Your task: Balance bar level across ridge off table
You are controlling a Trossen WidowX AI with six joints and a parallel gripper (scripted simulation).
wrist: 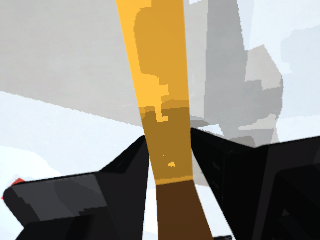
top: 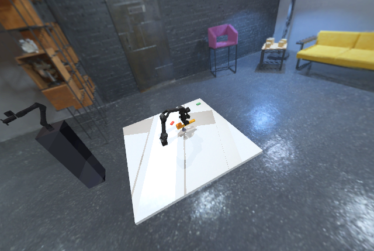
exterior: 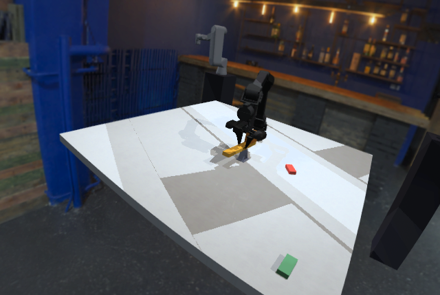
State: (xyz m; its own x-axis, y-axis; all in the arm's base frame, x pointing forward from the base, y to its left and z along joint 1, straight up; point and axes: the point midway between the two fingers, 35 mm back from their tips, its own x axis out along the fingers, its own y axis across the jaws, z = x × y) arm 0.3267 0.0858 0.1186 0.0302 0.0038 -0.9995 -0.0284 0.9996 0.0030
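Note:
My gripper (exterior: 246,139) (wrist: 167,136) (top: 184,122) is shut on the long orange bar (exterior: 234,149) (wrist: 157,75) (top: 183,125), gripping it across its width. In the exterior view the bar lies just above a small dark wedge-shaped ridge (exterior: 243,157), with one end sloping down to the left towards the table (exterior: 220,213). I cannot tell whether the bar touches the ridge. In the wrist view the bar runs straight away from the fingers; the ridge is hidden there.
A small red block (exterior: 290,168) (top: 172,122) lies on the table to the right of the ridge. A green block (exterior: 287,265) (top: 198,103) lies near the table's corner. A dark slanted box (top: 71,152) stands on the floor beside the table.

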